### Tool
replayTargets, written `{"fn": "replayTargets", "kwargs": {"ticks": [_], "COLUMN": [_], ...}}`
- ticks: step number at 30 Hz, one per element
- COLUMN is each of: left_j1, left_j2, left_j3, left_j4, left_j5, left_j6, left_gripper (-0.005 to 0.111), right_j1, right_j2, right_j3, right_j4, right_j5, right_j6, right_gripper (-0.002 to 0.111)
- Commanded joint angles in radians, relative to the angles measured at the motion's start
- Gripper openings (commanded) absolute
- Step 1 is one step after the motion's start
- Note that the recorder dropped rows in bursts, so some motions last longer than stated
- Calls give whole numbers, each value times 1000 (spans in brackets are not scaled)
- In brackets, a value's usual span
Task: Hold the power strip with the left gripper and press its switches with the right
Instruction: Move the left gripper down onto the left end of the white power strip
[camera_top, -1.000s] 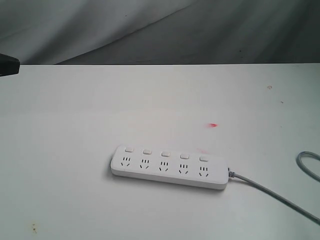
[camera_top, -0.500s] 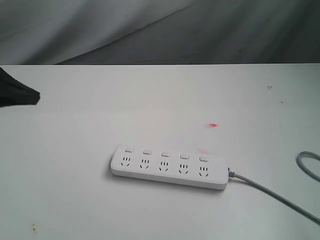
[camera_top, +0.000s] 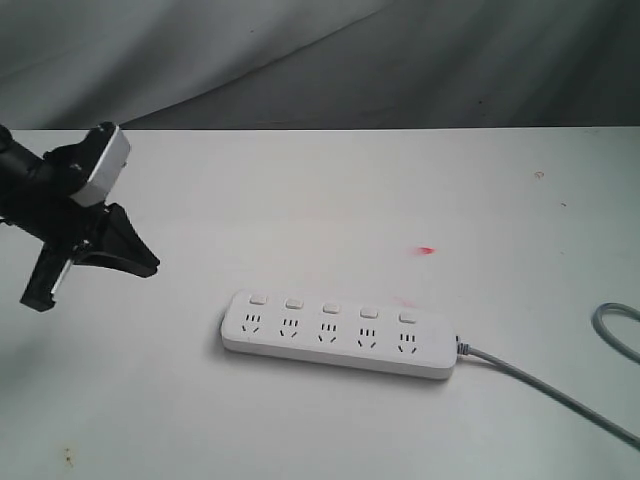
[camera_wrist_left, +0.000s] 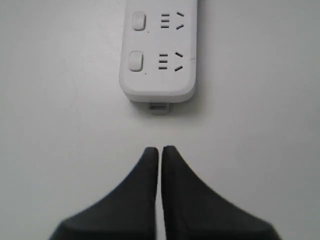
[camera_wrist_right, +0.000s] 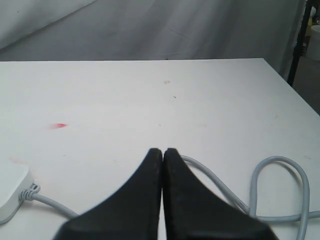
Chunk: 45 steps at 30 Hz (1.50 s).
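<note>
White five-socket power strip is recorded flat toward the table near edge, grey cord attached. Left tool and right tool are pressed together, clear of it.

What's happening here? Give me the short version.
A two-armed robot is about to work on a power strip, which lies flat and untouched on the white table. The left gripper, fingers together, hovers just short of the strip's cord-free end. The right gripper, also shut, waits near the grey cord. Nothing touches the switches yet.
</note>
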<state>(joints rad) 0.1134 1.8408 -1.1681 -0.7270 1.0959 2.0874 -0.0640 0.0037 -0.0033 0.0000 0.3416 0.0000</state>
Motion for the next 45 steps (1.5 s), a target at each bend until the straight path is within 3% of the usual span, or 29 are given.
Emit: {"fn": "replayTargets", "kwargs": {"ticks": [1, 3, 7, 10, 17, 24, 28, 45], "left_j1": [-61, -81, -138, -169, -199, -199, -202, -223], "left_j2": [33, 42, 67, 81, 145, 188, 216, 311], "left_j3": [-13, -13, -13, -13, -59, -110, -139, -164], "left_j4": [10, 25, 48, 64, 64, 27, -45, -45], "left_j5": [-50, -67, -153, -195, -186, -20, -17, -43], "left_j6": [6, 6, 6, 6, 6, 6, 6, 6], "left_gripper": [23, 39, 83, 95, 95, 95, 95, 95], "right_j1": [-7, -7, -7, -7, -7, -7, -7, -7], "right_j2": [-4, -4, -4, -4, -4, -4, -4, -4], "right_j3": [3, 3, 3, 3, 3, 3, 3, 3], "right_j4": [-7, -7, -7, -7, -7, -7, -7, -7], "right_j5": [-5, -5, -5, -5, -5, -5, -5, -5], "right_j6": [0, 0, 0, 0, 0, 0, 0, 0], "right_gripper": [0, 0, 0, 0, 0, 0, 0, 0]}}
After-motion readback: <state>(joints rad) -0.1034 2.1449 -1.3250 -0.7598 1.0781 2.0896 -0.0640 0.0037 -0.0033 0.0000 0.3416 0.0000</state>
